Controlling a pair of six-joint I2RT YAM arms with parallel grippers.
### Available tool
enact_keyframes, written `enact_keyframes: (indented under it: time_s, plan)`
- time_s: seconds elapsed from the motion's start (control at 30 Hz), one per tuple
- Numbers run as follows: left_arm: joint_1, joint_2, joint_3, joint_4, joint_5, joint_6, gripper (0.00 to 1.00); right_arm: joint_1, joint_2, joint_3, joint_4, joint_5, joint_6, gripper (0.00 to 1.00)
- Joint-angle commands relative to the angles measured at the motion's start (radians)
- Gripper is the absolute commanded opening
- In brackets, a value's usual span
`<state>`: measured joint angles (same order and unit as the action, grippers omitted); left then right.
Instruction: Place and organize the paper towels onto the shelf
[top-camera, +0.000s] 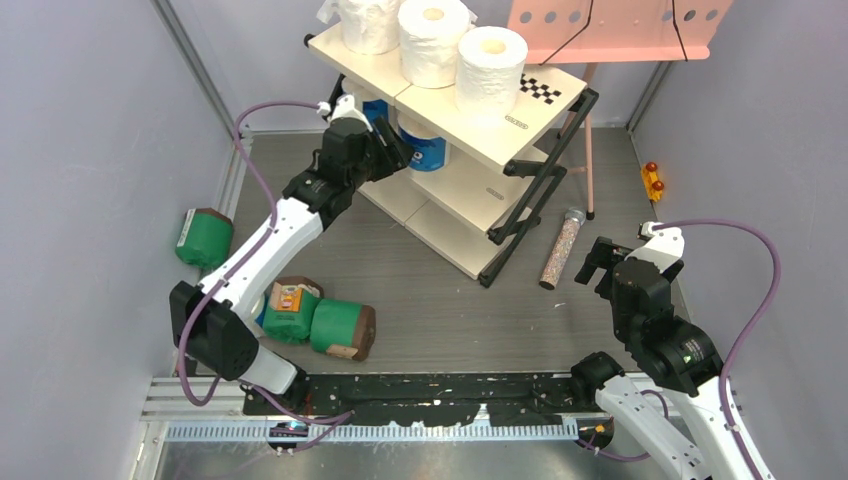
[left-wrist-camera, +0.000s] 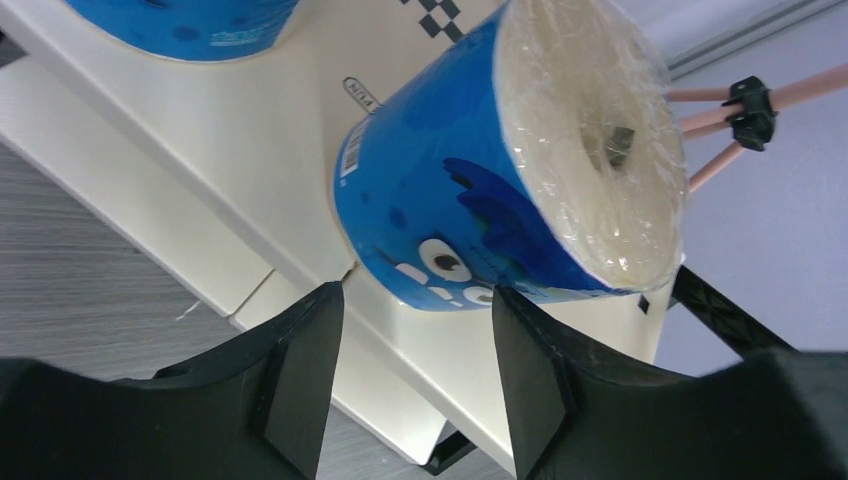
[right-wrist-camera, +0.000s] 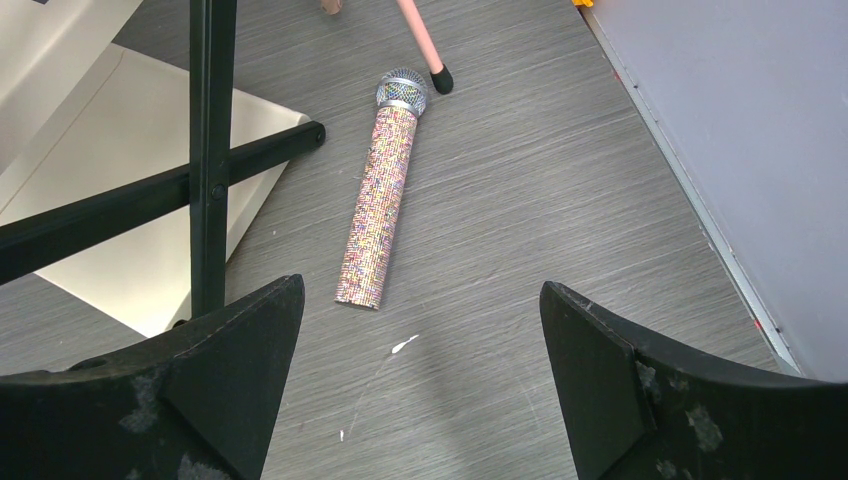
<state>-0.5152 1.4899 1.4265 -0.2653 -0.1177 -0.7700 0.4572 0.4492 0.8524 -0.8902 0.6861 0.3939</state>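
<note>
The shelf stands at the back centre. Three white paper towel rolls stand on its top tier. Two blue-wrapped rolls sit on the middle tier, side by side. My left gripper is open just in front of the nearer blue roll, whose lower edge sits just beyond the fingertips without being gripped; the other blue roll shows at the top left. Three green rolls lie on the floor: one by the left wall and two beside the left arm. My right gripper is open and empty.
A thin speckled microphone-like tube lies on the floor right of the shelf, ahead of my right gripper. The pink music stand is behind the shelf, its legs beside the tube. A small orange object sits by the right wall.
</note>
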Motion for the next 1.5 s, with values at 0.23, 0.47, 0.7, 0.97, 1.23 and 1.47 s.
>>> enact_keyframes:
  time_s: [0.23,0.47,0.7,0.97,1.23,1.47]
  plan:
    - [0.061,-0.232,-0.077,-0.182,-0.146,0.168,0.72,0.005,0.005,0.002,0.038,0.001,-0.006,0.95]
    - [0.221,-0.438,-0.255,-0.311,-0.144,0.189,0.77,0.005,0.021,0.002,0.042,-0.012,-0.012,0.95]
    - [0.398,-0.638,-0.409,-0.457,-0.169,0.252,0.83,0.005,0.027,0.002,0.043,-0.015,-0.014,0.95]
    - [0.486,-0.693,-0.483,-0.592,-0.327,0.328,0.82,0.005,0.047,-0.003,0.058,-0.055,-0.026,0.95]
    - [0.724,-0.721,-0.525,-0.615,-0.297,0.318,0.8,0.005,0.094,-0.006,0.075,-0.114,-0.049,0.95]
    - [0.942,-0.72,-0.519,-0.621,-0.286,0.293,0.78,0.005,0.12,-0.01,0.1,-0.193,-0.078,0.95]
